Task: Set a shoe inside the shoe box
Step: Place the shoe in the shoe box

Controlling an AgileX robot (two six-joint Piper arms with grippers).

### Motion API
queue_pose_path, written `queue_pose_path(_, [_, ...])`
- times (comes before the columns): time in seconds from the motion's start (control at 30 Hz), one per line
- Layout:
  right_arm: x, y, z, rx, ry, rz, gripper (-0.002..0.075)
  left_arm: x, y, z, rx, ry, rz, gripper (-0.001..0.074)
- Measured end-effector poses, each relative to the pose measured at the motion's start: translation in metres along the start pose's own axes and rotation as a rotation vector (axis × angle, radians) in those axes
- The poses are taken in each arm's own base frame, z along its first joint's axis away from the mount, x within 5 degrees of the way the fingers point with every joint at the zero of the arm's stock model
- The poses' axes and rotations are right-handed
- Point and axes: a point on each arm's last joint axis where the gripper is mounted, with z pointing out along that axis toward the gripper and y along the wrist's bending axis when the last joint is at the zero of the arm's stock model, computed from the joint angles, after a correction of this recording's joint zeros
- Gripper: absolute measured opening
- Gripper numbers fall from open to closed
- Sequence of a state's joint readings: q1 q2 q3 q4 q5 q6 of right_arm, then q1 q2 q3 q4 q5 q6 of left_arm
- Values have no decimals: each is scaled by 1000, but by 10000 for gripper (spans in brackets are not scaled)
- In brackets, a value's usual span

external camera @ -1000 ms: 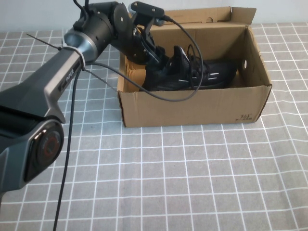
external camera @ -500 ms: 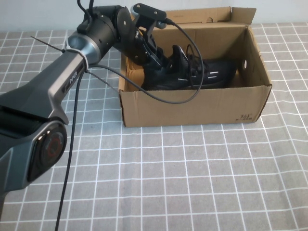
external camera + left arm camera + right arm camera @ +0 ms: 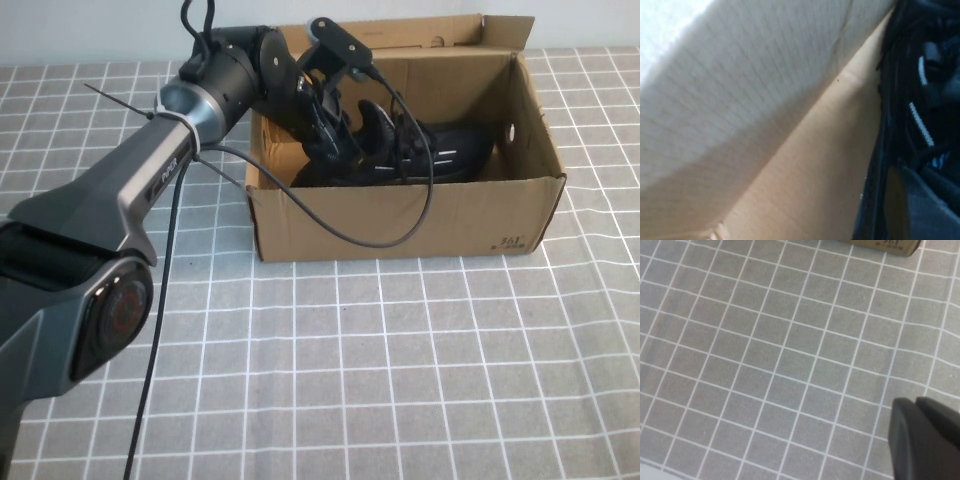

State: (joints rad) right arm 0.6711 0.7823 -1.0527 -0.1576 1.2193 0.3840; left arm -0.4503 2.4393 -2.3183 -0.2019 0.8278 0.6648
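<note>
- One black shoe (image 3: 400, 155) lies inside the brown shoe box (image 3: 400, 220), so it fits flat.
- Left gripper (image 3: 335, 135) reaches into the box by the heel; I cannot tell its grip.
- Right gripper (image 3: 925, 437) hangs over the grey checked cloth (image 3: 765, 355), fingers pressed together.

Table (image 3: 400, 380) has a grey cloth with a white grid covering it across the whole high view, slightly wrinkled at right. Only the shoe box (image 3: 400, 225) sits directly on it, upper centre of the frame, open top, lid flap standing up at the back, small dark print at its lower right corner. Left gripper (image 3: 345, 150) is inside the box, upper centre. Right gripper (image 3: 927, 440) hangs above bare cloth, a box corner at that view's top edge.
</note>
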Motion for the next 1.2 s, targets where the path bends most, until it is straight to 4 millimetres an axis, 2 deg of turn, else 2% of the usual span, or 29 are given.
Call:
queue_pose_path(0.37, [-1,-1,0,16,-9,-7,-16,-11,2,0,-58,-104,162,0])
queue_pose_path(0.5, [-2,-2,0,17,-17,-8,-16,-17,3,-6,-78,-146,254,0])
queue_pose_path(0.9, [-1,-2,1,21,-16,-10,-16,-28,1,-12,-85,-241,389,-1])
queue_pose_path(1.03, [3,-3,8,28,5,-14,-16,-29,1,-12,-74,-247,330,-1])
queue_pose_path(1.2, [9,-4,17,40,38,-18,-16,-31,0,-22,-14,-229,47,8])
